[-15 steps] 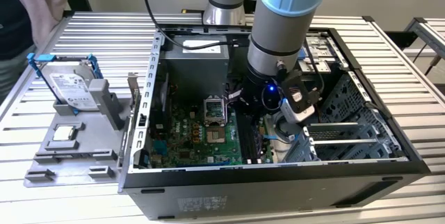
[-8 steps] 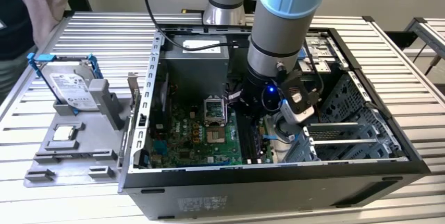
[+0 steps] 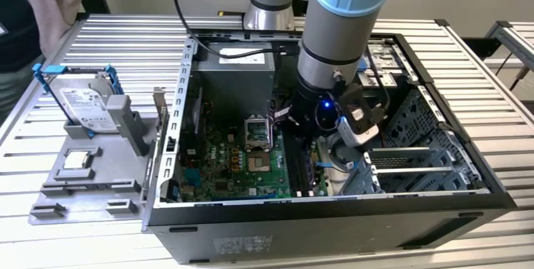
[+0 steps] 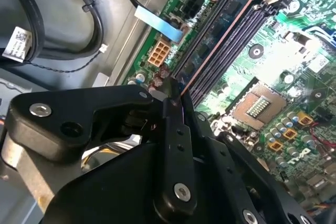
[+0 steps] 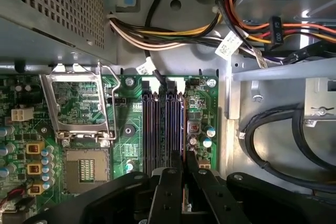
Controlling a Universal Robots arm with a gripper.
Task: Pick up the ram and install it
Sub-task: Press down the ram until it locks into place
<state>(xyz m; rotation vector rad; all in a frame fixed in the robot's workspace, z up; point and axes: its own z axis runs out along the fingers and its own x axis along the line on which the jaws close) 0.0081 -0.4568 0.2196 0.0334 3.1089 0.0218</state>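
Observation:
The ram [image 4: 220, 40] is a thin stick seen edge-on, brownish along its rim. It runs from between my fingertips along the outermost of the dark memory slots [image 5: 157, 124] on the green motherboard [image 3: 242, 169]. My gripper [image 4: 176, 95] is shut on the ram's near end, the black fingers [image 5: 168, 182] pressed against both faces. In the first wrist view the ram [image 5: 183, 124] lines up with the slot beside the board's edge; whether it is seated I cannot tell. In the exterior view my gripper [image 3: 302, 132] reaches down inside the open computer case [image 3: 334, 219].
An open CPU socket [image 5: 79, 108] lies beside the slots. The power supply [image 3: 237, 69] and its cable bundle [image 5: 173, 38] sit at the case's far end, and a drive cage [image 3: 417, 156] at the exterior view's right. A grey fixture holding a hard drive [image 3: 84, 106] stands left; a person [image 3: 34, 12] stands behind it.

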